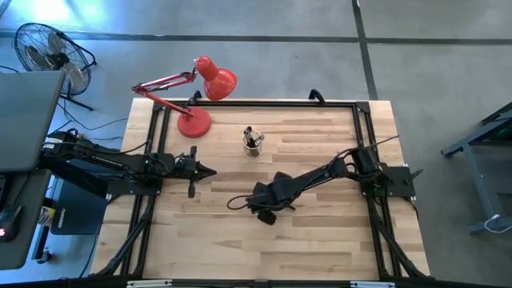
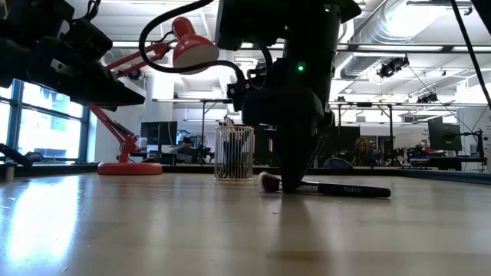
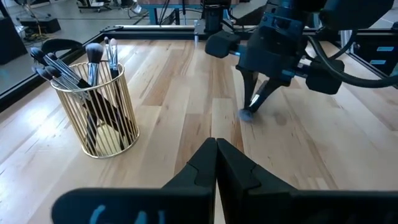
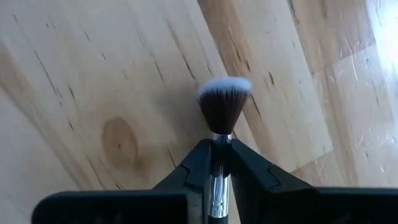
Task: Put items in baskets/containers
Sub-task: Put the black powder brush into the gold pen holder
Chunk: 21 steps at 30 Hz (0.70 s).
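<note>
- While the right claw [image 4: 217, 163] stands on the middle of the desk [image 1: 320, 240], its fingers are closed narrowly on the metal neck of a brush [image 4: 222, 111] lying flat on the wood, the bristle head sticking out just past the fingertips.
- The brush [image 2: 330, 187] looks light and stiff, with a thin dark handle trailing behind the claw in the low view; the bristles are soft and would bend, so the neck or handle is the sound place to hold it, and a thin smooth shaft may swivel in the grip.
- The left claw [image 3: 216, 163] hangs shut and empty near the desk's left side, clear of the work.
- Farther off, the wire cup [image 1: 253, 145] stands upright with several brushes already in it, well apart from the held one.
- Bare wood lies between claw and cup; the red lamp [image 1: 196, 96] sits beyond, near the far edge, the only obstacle close to the cup.
</note>
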Tool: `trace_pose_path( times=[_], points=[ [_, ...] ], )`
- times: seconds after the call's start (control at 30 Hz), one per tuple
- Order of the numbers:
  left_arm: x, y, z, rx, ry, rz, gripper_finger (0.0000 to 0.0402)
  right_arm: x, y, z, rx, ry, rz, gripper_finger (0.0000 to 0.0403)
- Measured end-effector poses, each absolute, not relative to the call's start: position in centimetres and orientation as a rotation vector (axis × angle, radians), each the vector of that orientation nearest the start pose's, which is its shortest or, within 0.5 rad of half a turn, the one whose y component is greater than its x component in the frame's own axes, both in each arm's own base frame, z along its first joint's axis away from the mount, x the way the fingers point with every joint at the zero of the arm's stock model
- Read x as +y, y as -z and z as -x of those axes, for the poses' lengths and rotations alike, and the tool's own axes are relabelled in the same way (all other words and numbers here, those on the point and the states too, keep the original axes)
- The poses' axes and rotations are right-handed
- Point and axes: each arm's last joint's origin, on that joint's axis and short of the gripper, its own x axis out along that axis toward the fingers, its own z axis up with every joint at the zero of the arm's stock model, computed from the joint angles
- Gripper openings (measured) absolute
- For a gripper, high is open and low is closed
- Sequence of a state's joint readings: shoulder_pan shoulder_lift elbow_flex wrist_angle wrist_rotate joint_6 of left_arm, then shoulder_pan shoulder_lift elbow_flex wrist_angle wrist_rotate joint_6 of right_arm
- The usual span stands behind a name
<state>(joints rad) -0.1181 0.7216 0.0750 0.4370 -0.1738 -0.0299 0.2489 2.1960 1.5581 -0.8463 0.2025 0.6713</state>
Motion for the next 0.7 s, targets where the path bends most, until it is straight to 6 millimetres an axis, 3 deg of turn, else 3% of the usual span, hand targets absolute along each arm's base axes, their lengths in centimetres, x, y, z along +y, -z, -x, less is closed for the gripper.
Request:
trace_pose_path(
  times=[0.13,0.33,0.5,0.7],
  points=[
    [-1.2,-15.8,-14.7,0.207,-0.059,-0.001,0.0,9.7,-12.5,-40.4,1.363,0.445,-0.183,0.0029],
    [-1.2,-15.8,-14.7,0.206,-0.059,-0.001,0.0,9.2,-14.5,-40.2,1.291,0.45,-0.114,0.0029],
    [-1.2,-15.8,-14.7,0.206,-0.059,-0.001,0.0,7.7,-17.9,-40.2,1.192,0.458,-0.054,0.0029],
    [-1.2,-15.8,-14.7,0.205,-0.059,0.0,0.0,5.0,-19.4,-40.1,1.178,0.488,-0.014,0.0029]
  ],
)
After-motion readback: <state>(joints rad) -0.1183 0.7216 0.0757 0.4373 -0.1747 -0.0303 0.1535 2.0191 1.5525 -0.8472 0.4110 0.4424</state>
